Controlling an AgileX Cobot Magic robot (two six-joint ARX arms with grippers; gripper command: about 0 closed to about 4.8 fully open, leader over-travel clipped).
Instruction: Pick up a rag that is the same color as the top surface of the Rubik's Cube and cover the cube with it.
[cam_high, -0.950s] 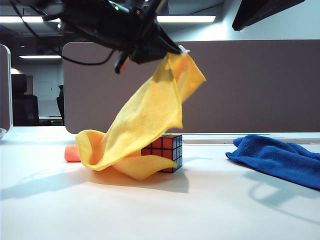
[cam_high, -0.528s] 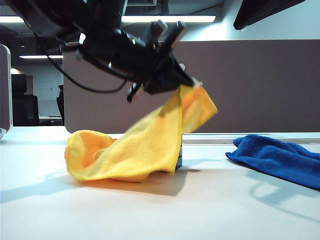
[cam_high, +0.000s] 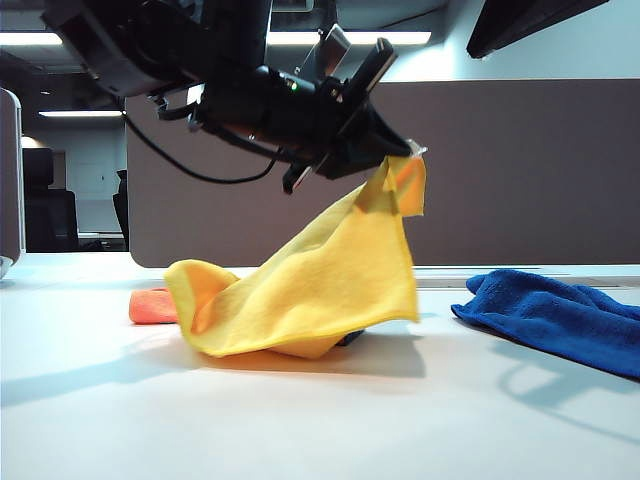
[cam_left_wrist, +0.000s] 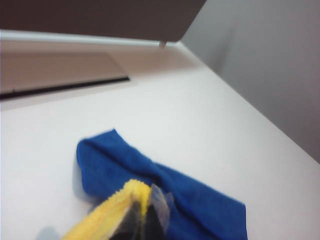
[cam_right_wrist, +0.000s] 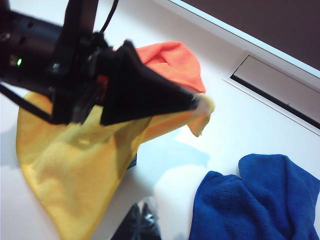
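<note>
Draping step underway. Left gripper (cam_high: 405, 155) hangs above the table w/ its jaws pinched on 1 corner of the rag (cam_high: 320, 285) — cloth slopes down over the Rubik's Cube (cam_high: 350, 339), only a dark sliver showing at the hem. Right gripper (cam_right_wrist: 140, 222) sits back near the blue cloth (cam_right_wrist: 250, 200); can't tell its jaw state. Next — prob. lower & let go so the corner falls past the cube's far side.

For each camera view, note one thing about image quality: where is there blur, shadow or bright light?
Exterior view: ceiling strip lights glare behind the dark, backlit left gripper; the rag casts a shadow on the table. Left wrist view: soft throughout, the blue cloth blurred. Right wrist view: the right gripper out of focus, the pale table washed out.
</note>
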